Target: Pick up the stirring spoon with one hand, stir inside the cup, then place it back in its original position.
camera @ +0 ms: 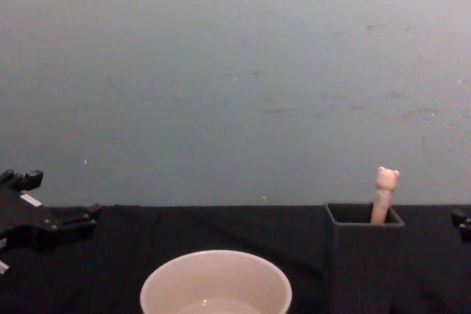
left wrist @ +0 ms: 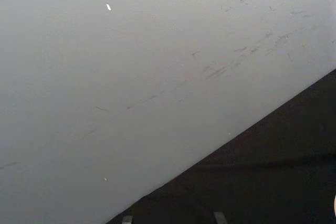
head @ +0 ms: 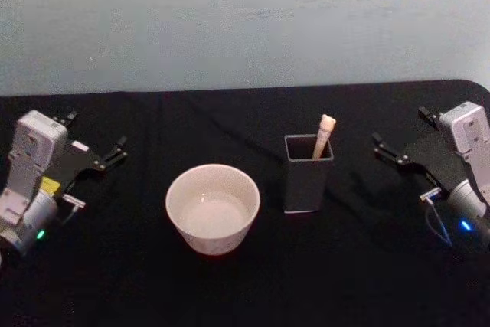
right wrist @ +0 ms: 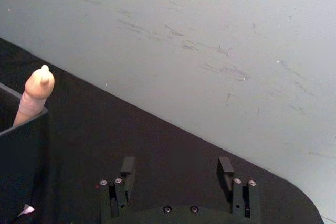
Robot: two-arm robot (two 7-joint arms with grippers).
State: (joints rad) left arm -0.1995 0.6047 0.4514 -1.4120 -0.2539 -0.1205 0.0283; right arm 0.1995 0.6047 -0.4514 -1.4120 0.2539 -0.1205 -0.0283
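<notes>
The cream-white cup [head: 213, 208] stands at the table's middle, wide and round; its rim also shows low in the chest view [camera: 215, 284]. To its right is the dark grey square holder [head: 308, 174] [camera: 364, 255], the original position. The stirring spoon [head: 325, 135] stands in it, only the beige bear-topped handle [camera: 383, 195] [right wrist: 34, 95] showing. My left gripper [head: 119, 151] [left wrist: 173, 219] rests open at the table's left, well clear of the cup. Open as well, my right gripper [head: 379, 148] [right wrist: 176, 169] sits at the right, a short way from the holder, holding nothing.
A black cloth [head: 245, 281] covers the table, which ends at a pale grey-blue wall [head: 245, 21] behind. Free room lies between each gripper and the two vessels, and in front of them.
</notes>
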